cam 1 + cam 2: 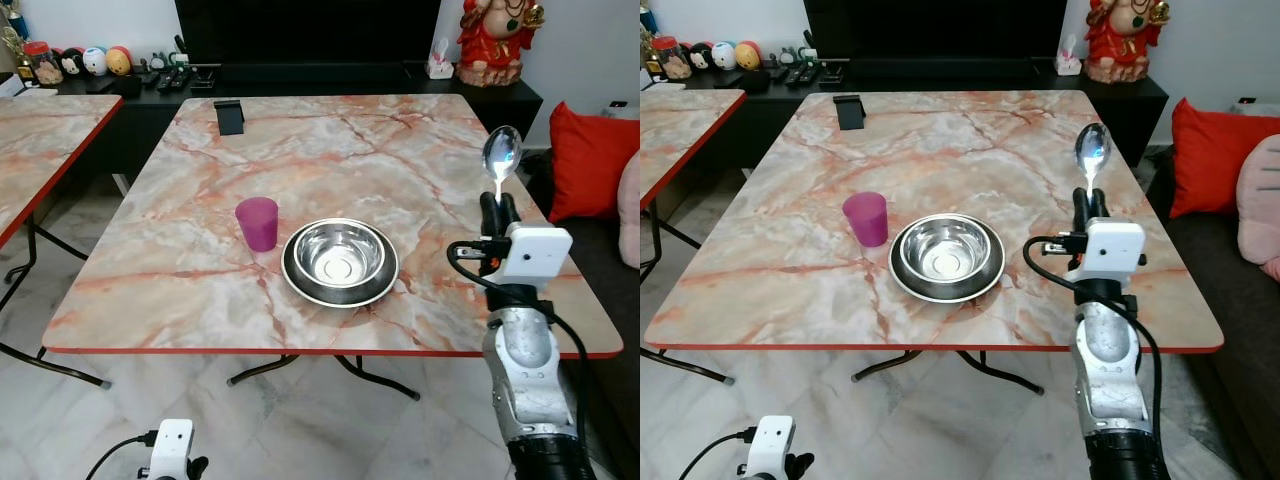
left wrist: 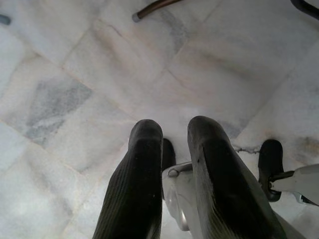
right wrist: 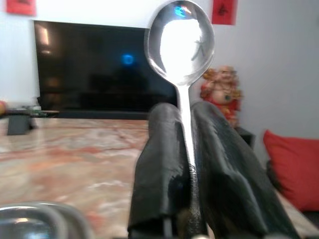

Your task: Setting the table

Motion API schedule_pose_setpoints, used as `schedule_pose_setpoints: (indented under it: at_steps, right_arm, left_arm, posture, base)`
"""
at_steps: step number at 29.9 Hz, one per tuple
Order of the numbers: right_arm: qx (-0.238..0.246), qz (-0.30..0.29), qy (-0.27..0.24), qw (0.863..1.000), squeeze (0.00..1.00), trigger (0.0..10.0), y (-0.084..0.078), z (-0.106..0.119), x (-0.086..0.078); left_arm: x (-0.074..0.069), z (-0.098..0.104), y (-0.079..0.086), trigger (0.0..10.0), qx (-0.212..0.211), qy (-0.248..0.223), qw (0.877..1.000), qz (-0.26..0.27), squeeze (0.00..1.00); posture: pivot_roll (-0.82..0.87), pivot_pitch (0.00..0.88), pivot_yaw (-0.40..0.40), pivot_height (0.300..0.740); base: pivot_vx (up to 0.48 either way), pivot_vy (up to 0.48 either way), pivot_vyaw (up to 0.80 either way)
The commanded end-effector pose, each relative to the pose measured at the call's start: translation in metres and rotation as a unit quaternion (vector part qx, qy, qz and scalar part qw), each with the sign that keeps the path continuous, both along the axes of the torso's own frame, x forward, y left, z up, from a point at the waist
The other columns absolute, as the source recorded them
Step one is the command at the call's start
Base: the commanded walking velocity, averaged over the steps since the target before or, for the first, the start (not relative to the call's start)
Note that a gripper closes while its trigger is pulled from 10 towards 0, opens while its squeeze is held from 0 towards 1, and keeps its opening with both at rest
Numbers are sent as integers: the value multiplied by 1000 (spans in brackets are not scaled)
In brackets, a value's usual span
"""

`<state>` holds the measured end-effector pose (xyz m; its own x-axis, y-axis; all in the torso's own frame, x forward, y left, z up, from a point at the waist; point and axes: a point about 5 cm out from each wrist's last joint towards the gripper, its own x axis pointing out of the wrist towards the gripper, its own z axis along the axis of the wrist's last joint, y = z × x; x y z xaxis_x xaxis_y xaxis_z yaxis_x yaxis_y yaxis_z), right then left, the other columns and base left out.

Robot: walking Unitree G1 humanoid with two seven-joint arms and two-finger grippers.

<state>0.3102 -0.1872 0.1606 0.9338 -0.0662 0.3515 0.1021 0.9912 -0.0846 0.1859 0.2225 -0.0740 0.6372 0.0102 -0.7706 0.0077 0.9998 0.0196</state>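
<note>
Right claw (image 1: 498, 203) pointing forward and slightly up, gripping spoon (image 1: 501, 152) (bowl-up)

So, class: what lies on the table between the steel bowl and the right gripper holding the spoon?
Nothing: bare marble tabletop separates the round steel bowl from the right gripper gripping the silver spoon, seen in both eye views.

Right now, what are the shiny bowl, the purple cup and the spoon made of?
The bowl looks like polished steel: silvery, mirror-bright inside. The cup seems plastic: matte, slightly see-through purple, no glints. The spoon, clamped pointing forward and slightly up in the right gripper, looks like polished metal too, since it reflects the room.
</note>
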Motion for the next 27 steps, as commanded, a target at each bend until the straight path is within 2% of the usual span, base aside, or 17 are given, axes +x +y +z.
schedule_pose_setpoints:
  at_steps: [1, 3, 7, 11, 15, 16, 20, 22, 27]
  right_arm:
    - [20, 4, 0, 1000, 0, 10000, 0, 4, 4]
    - [26, 8, 18, 999, 0, 10000, 0, 2, 9]
    - [42, 6, 26, 999, 0, 10000, -1, 1, 11]
    - [33, 11, 35, 999, 0, 10000, -2, 2, 17]
    - [47, 6, 40, 998, 0, 10000, -4, 2, 19]
    - [43, 13, 41, 998, 0, 10000, -2, 1, 18]
    - [45, 13, 43, 998, 0, 10000, -2, 0, 17]
    - [72, 9, 39, 997, 0, 10000, -1, 0, 17]
    - [56, 11, 37, 998, 0, 10000, 0, 2, 16]
  left_arm:
    - [-4, -2, 4, 10000, 0, 14, 1000, 10, 0]
    - [-3, -3, -4, 10000, -5, 14, 1000, 11, 0]
    - [-3, -4, -10, 10000, -7, 15, 1000, 8, 0]
    - [-3, -6, -16, 10000, -9, 18, 1000, 6, 0]
    - [-8, -7, -10, 10000, -6, 22, 1000, 10, 0]
    - [-12, -7, -2, 10000, -4, 25, 1000, 15, 0]
    - [-17, -6, 10, 10000, 1, 28, 999, 22, 0]
    - [-20, -5, 20, 10000, 9, 33, 999, 23, 0]
    - [-20, -5, 21, 10000, 6, 32, 999, 25, 0]
  posture:
    - [1, 0, 7, 740]
    - [2, 0, 7, 740]
    - [3, 0, 9, 740]
    - [3, 0, 9, 740]
    - [3, 0, 7, 740]
    - [5, 0, 6, 740]
    - [3, 0, 7, 740]
    - [1, 0, 9, 740]
    - [1, 0, 5, 740]
  base:
    - [0, 0, 0]
    - [0, 0, 0]
    - [0, 0, 0]
    - [0, 0, 0]
    - [0, 0, 0]
    - [0, 0, 0]
    - [0, 0, 0]
    - [0, 0, 0]
    - [0, 0, 0]
